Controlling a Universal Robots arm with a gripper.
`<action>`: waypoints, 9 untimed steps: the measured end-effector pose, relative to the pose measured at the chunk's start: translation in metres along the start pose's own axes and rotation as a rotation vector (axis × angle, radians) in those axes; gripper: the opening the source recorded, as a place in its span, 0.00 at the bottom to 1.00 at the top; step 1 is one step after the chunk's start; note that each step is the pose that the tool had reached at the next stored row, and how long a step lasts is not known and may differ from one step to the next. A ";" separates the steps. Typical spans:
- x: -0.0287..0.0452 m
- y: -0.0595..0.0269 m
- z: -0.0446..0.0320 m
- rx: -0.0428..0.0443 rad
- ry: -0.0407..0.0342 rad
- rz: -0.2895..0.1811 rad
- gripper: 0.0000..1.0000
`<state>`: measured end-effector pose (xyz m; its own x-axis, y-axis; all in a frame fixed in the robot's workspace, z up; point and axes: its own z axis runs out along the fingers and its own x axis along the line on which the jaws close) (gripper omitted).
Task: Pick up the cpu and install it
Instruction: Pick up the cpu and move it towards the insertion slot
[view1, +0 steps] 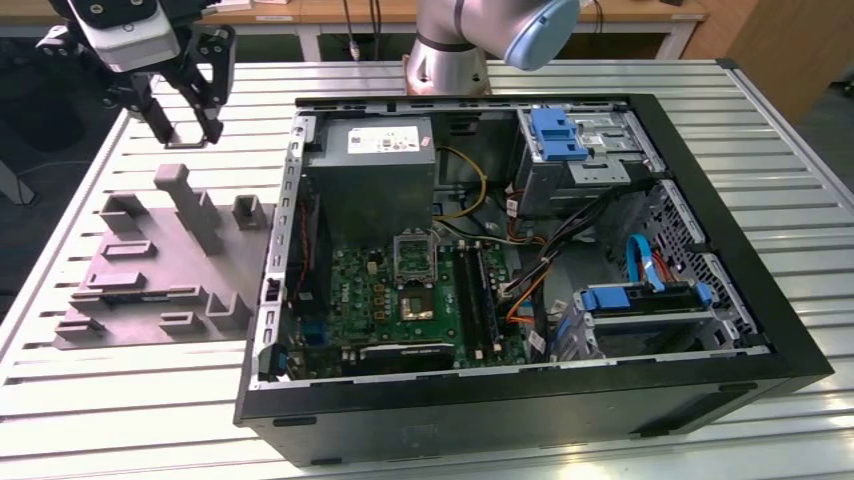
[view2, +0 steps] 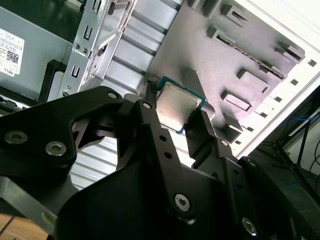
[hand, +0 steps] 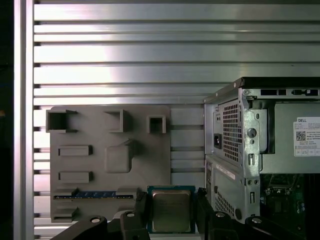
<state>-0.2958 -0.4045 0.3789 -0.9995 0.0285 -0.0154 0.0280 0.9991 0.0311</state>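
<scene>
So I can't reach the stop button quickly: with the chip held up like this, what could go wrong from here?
1. The tool pinches the cpu only by two opposite edges, above the grey tray; a slip could drop it onto the tray's blocks.
2. The socket lies inside the computer case, near loose cables; crossing the case wall, the tool might snag, or seat the chip skewed.
</scene>
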 end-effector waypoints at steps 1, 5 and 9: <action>-0.0002 0.0000 0.0000 0.0000 -0.0001 0.000 0.47; -0.0009 0.0000 0.0000 0.0000 0.0000 0.000 0.47; -0.0022 0.0001 0.0000 0.0000 0.0000 0.000 0.47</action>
<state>-0.2936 -0.4045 0.3789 -0.9995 0.0285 -0.0155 0.0280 0.9991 0.0311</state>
